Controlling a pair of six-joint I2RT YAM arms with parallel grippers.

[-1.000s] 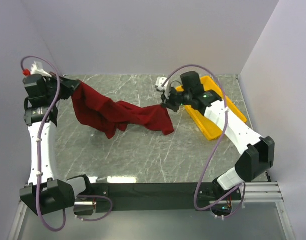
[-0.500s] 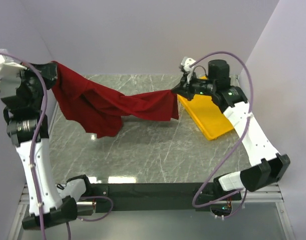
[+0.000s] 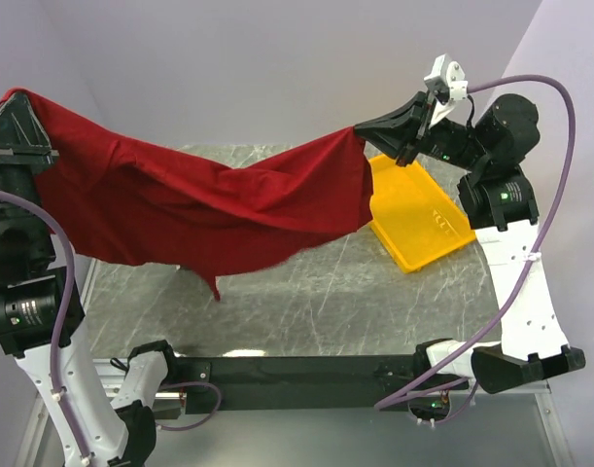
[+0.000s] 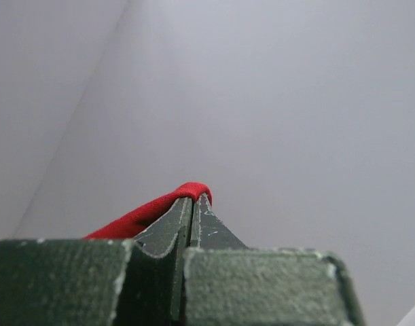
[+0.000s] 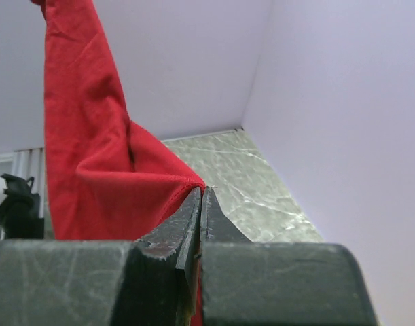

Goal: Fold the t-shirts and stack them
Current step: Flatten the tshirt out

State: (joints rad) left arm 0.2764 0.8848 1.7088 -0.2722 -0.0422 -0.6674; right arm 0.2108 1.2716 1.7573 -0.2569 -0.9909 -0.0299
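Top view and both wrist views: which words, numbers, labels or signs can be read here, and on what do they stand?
No text can be read.
The yellow tray has faint marks on its floor, too small to read.
The red shirt shows no print.

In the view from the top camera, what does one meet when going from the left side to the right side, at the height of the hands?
left hand → red t-shirt → right hand

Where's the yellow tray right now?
Top view: the yellow tray sits at the far right of the table, right beside the hanging red t-shirt, below the right gripper.
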